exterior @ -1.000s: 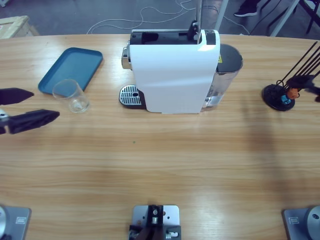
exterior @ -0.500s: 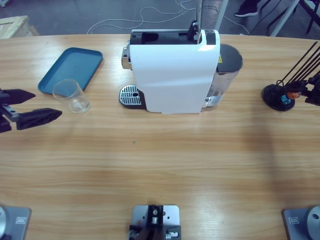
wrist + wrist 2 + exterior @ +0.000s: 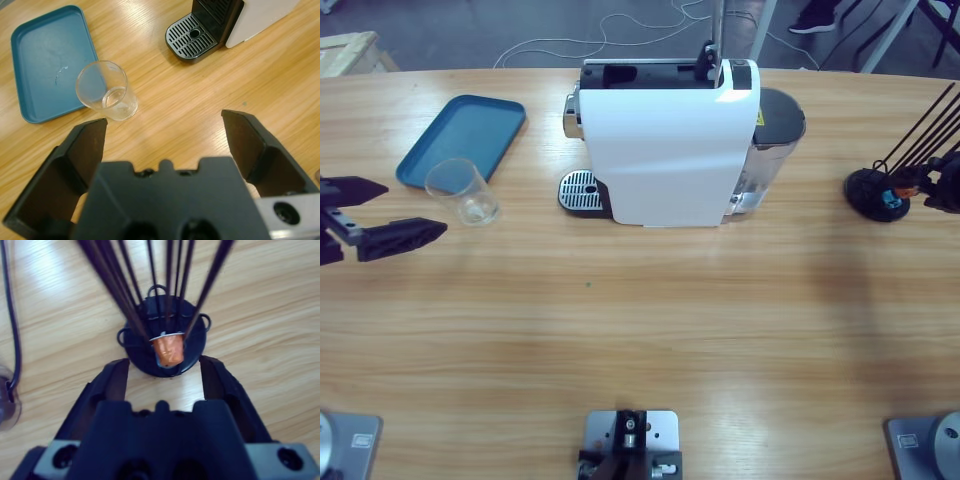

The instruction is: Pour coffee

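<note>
Left pincer (image 3: 165, 135): 2 black jaws, black body, silver screw plate.

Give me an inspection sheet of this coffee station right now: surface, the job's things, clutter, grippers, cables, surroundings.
Surface: wooden table, no spills seen.
Job's things: white coffee machine with its drip grate bare; clear glass tumbler upright beside the blue tray, no coffee seen in it; orange capsule in the black wire capsule holder.
Clutter: nothing seen.
Grippers: left gripper open, short of the tumbler, holding nothing; right gripper open, facing the capsule, not touching it.
Cables: white cable on the floor behind the table.
Surroundings: a person's shoe and metal frame legs on the floor beyond the table.
</note>
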Available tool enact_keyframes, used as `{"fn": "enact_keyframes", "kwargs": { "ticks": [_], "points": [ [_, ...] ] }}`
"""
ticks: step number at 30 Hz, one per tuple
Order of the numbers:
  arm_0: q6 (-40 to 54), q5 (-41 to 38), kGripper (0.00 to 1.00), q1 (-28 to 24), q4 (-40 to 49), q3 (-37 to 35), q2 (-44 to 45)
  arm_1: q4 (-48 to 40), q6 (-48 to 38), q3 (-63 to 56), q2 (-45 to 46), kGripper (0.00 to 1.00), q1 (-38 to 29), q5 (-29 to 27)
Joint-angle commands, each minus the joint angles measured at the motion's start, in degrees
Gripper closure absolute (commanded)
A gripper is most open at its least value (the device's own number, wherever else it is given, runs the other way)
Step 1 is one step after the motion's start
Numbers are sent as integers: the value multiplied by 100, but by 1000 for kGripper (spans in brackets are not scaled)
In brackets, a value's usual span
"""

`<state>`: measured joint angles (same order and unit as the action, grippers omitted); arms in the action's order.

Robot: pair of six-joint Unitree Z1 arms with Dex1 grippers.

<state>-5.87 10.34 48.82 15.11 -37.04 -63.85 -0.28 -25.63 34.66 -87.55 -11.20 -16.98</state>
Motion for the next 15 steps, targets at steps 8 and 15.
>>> {"fn": "enact_keyframes", "kwargs": {
  "ticks": [8, 15],
  "points": [
    [95, 91, 18, -57, 19, 65, -163, -211, -64, -135, -515, 418, 180, -85],
    [95, 91, 18, -57, 19, 63, -163, -317, -64, -135, -628, 455, 180, -121]
  ]
}}
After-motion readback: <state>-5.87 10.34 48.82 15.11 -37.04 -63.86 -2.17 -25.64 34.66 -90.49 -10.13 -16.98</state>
